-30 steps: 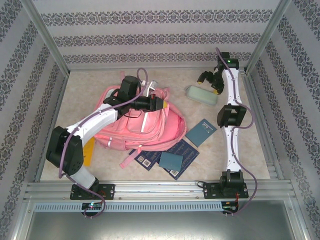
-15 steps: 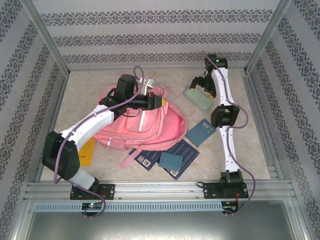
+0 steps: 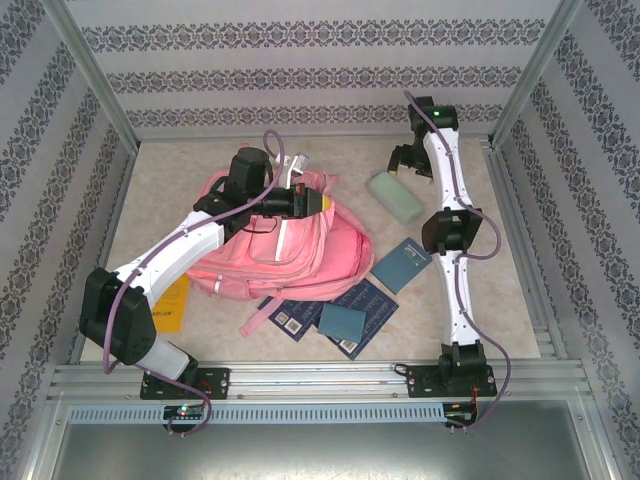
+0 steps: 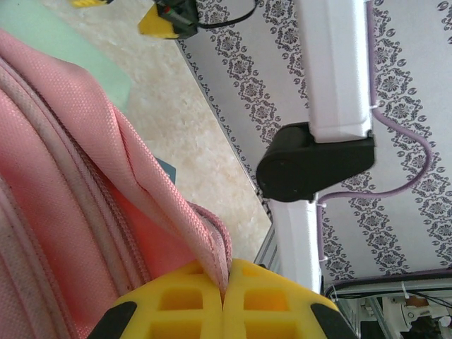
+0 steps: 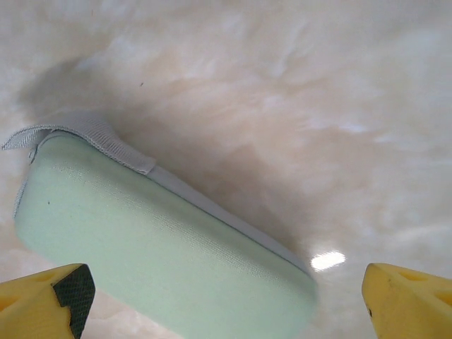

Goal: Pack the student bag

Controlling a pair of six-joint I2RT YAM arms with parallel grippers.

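No writing can be read anywhere, and the pale label patches on the dark blue booklets (image 3: 375,298) near the front of the table are too small to make out.

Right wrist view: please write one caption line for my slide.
Open yellow fingers hover above a pale-green oblong case on the beige table.

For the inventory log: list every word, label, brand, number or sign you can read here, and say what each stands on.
No text can be read.
On the dark blue booklets: pale marks on the covers, too small to read.
On the yellow sheet: any print is too small to tell.
On the student bag and the pale-green case: no lettering seen.
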